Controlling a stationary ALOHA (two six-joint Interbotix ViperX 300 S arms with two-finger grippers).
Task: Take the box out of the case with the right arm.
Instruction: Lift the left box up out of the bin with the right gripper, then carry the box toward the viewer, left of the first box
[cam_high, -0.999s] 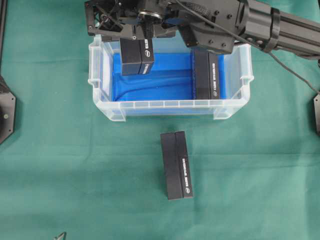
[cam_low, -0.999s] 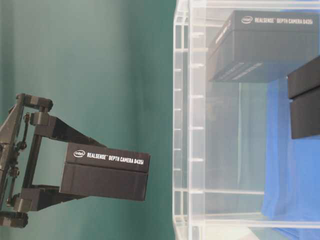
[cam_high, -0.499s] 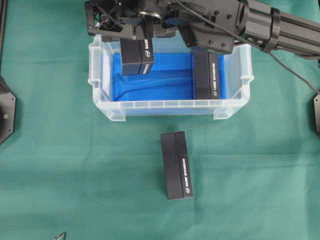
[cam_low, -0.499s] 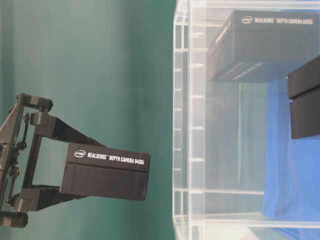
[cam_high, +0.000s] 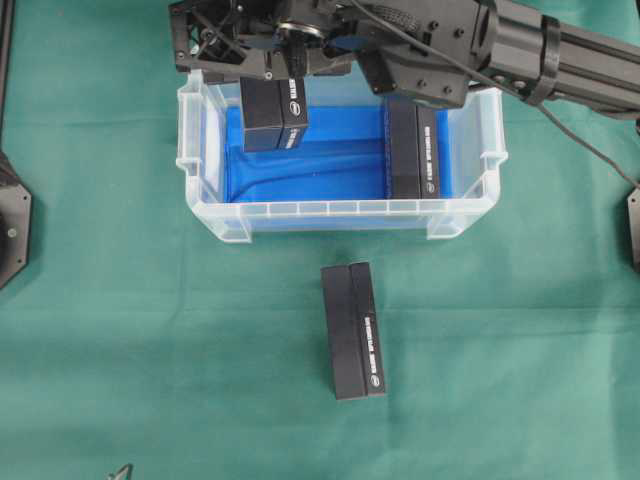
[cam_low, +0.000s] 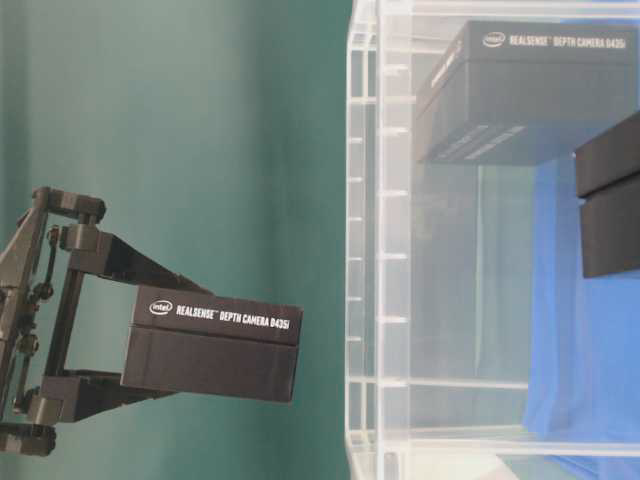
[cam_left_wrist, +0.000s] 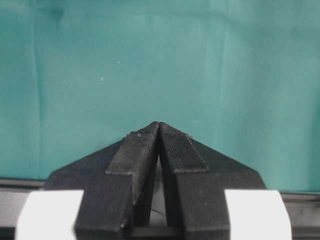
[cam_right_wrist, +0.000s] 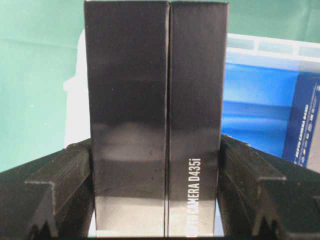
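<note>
Box (cam_right_wrist: 155, 120) clamped between right gripper (cam_right_wrist: 155, 200) fingers (cam_right_wrist: 65, 185), one on each long side, above the case (cam_high: 340, 215). Left gripper (cam_left_wrist: 159, 131) tips pressed together, holding nothing.

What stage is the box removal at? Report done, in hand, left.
Done: one black box already lies on the green cloth in front of the case. In hand: the right gripper clamps a second box, lifted above the case. Left: setting it down outside; a third box sits inside.
</note>
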